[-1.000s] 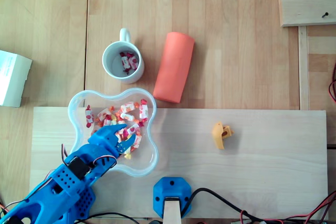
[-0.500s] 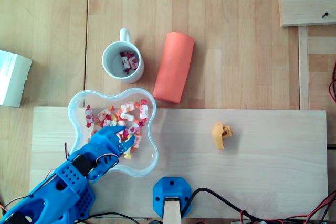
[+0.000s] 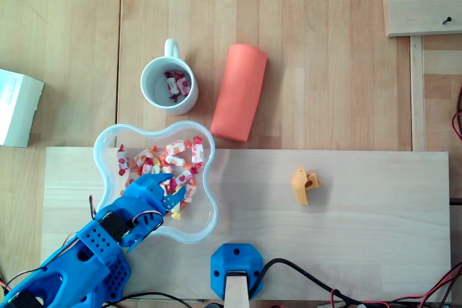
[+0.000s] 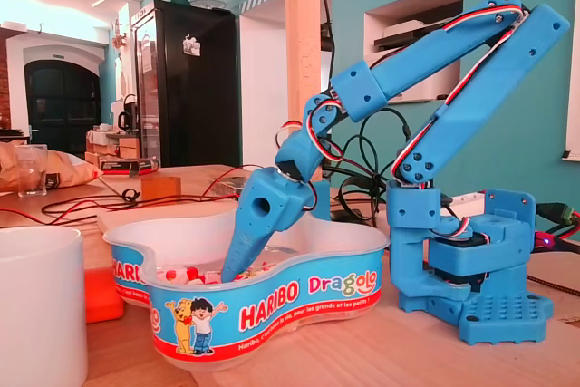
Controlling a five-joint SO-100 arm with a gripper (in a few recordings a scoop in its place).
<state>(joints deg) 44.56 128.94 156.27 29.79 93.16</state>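
My blue gripper (image 3: 172, 191) reaches down into a clear, wavy-edged Haribo tub (image 3: 205, 225) of small wrapped candies (image 3: 175, 155). In the overhead view its two fingers stand a little apart, with candies lying between and around the tips. In the fixed view the fingers (image 4: 255, 228) point steeply down into the tub (image 4: 299, 292), and the tub's rim hides the tips. A white mug (image 3: 168, 83) with a few candies inside stands just beyond the tub.
An orange cylinder (image 3: 240, 91) lies to the right of the mug. A small yellow part (image 3: 304, 185) rests on the light wooden board (image 3: 375, 214). A white box (image 3: 16, 107) sits at the left edge. The arm's blue base (image 3: 235, 268) has cables along the near edge.
The gripper moved down slightly inside the tub a second ago. It has held still since, and the fingers' gap looks the same.
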